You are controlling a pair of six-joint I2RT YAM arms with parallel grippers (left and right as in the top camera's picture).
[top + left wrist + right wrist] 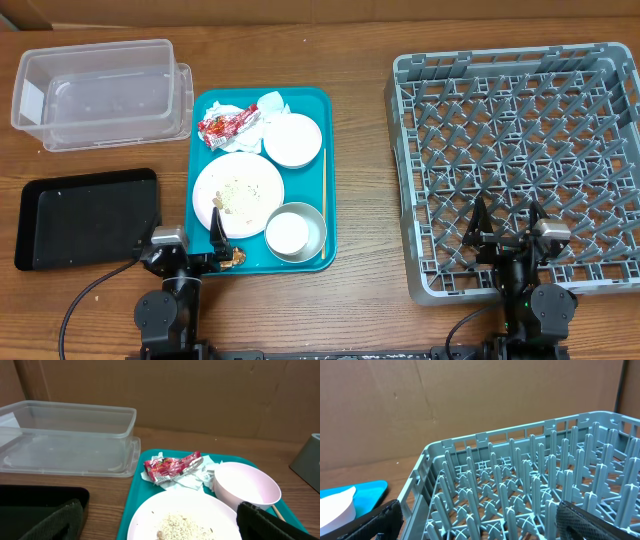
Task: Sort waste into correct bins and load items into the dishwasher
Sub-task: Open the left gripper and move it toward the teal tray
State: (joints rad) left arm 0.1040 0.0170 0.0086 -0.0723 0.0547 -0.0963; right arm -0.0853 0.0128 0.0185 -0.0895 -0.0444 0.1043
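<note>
A white plate [238,190] with loose rice [187,525] lies on the teal tray [262,262]. On the tray too are a white bowl [292,140], a steel-sided bowl [295,232], a chopstick [323,185], a red-and-white wrapper [228,123] and white napkins [272,102]. My left gripper [185,245] is open at the tray's near left corner, one finger over the black tray, the other by the plate [160,527]. My right gripper [505,228] is open and empty over the near edge of the grey dish rack [520,100]. No cup shows.
The clear tub [100,90] stands at the back left, and the black tray [85,215] lies in front of it. The dish rack's upright pegs [520,475] rise just ahead of my right gripper. Bare wood lies between tray and rack.
</note>
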